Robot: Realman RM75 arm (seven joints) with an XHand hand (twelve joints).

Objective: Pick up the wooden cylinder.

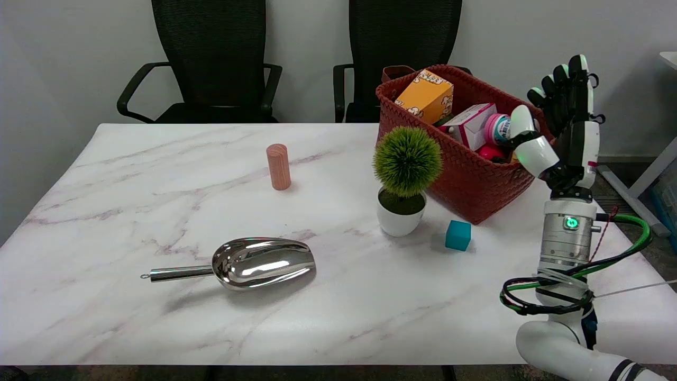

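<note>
Head view: wooden cylinder [278,166] upright, pale reddish-tan, smooth, on marble table [132,296]; right hand [563,119] raised, fingers apart, empty.

Single high head view across the marble table [158,317] toward chairs [211,58].

Matt wooden cylinder [278,166] – glossy metal scoop [254,263]

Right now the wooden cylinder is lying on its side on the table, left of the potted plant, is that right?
Not quite. The head view shows the wooden cylinder standing upright on the table, not lying on its side. It is left of the potted plant.
</note>
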